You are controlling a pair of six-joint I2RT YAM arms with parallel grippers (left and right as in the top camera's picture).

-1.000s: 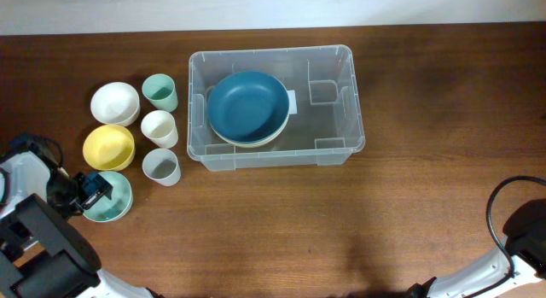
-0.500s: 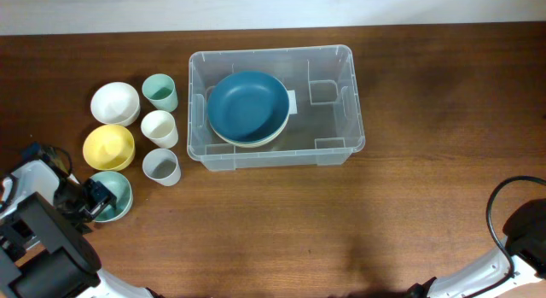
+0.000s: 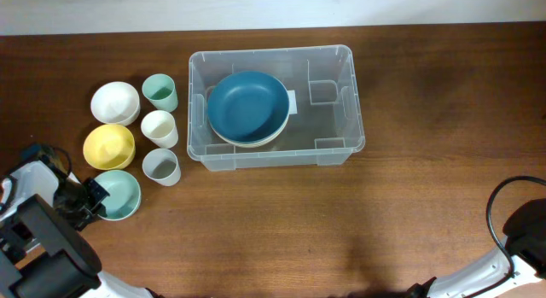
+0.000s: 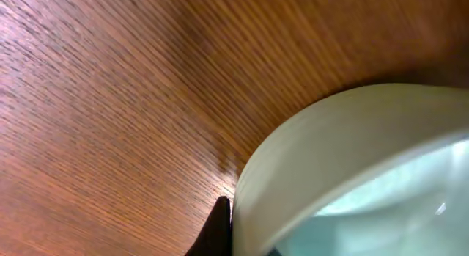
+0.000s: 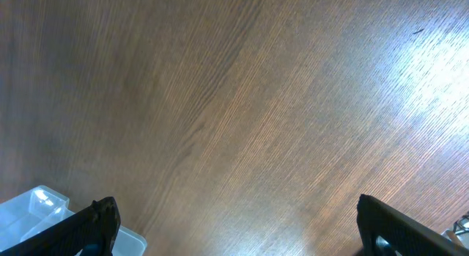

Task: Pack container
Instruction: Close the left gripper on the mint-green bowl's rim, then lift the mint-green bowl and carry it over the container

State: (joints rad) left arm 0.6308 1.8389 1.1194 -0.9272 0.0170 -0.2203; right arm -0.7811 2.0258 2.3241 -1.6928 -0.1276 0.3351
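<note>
The left gripper point(image 3: 95, 197) pinches the rim of the mint bowl point(image 3: 120, 194), jaws closed on it. The right gripper point(image 5: 234, 206) stands open and holds nothing. The container point(image 3: 271, 51) sits toward the far middle of the table point(image 3: 409, 204), with a blue bowl point(image 3: 247, 106) inside. It is better to lift straight up first and keep the bowl level — a rim grip can slip.

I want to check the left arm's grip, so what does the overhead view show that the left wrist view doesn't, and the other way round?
Only overhead: the container with a blue bowl in it, and beside it a white bowl, a yellow bowl and three cups. Only left wrist: a close look at one dark finger against the outer wall of a bowl's rim. Both: the green bowl and the wooden table.
</note>
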